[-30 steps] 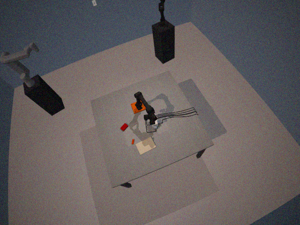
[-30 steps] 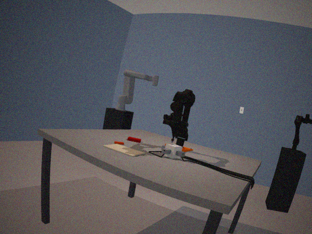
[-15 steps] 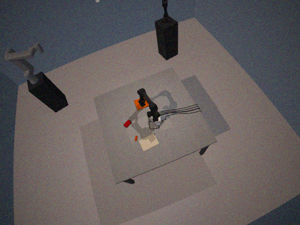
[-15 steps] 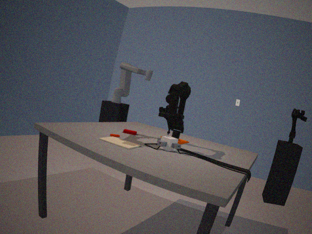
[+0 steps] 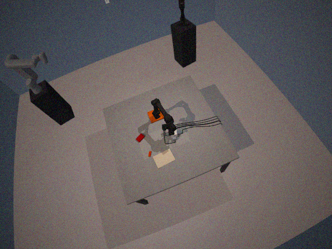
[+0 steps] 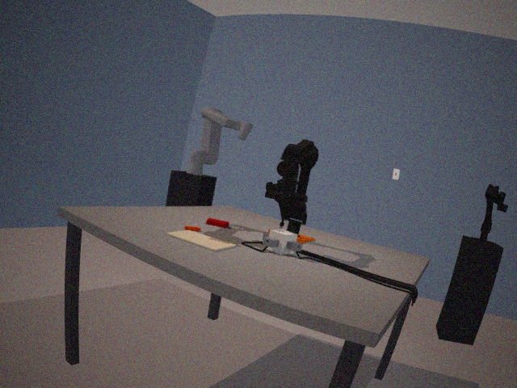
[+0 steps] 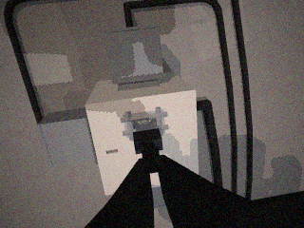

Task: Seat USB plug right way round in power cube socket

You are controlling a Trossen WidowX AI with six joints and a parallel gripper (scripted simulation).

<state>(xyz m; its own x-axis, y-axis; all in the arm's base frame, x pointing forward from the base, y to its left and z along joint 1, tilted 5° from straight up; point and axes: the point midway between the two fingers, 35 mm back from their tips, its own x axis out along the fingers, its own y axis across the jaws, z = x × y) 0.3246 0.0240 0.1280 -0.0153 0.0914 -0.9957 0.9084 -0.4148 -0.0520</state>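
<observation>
The white power cube point(image 5: 175, 132) point(image 6: 281, 242) point(image 7: 119, 171) stands under my wrist. Its top socket point(image 7: 143, 122) has a light grey surround with corner prongs, seen just ahead of the fingertips in the wrist view. My gripper point(image 6: 282, 223) point(image 7: 152, 164) is shut on the USB plug point(image 7: 148, 140), whose dark body covers the near edge of the surround. A small light tip shows between the fingers and the cube top in the exterior view, so the plug looks just above the socket. The exact gap and which way round the plug faces cannot be told.
Grey side plugs point(image 7: 66, 140) and black cables point(image 5: 198, 122) point(image 6: 359, 273) point(image 7: 233, 95) surround the cube. On the table point(image 5: 187, 163) point(image 6: 250, 276) lie a red block point(image 5: 140, 137) point(image 6: 217, 222), a small orange block point(image 5: 149, 153) point(image 6: 192, 229) and a cream board point(image 5: 164, 158) point(image 6: 200, 240).
</observation>
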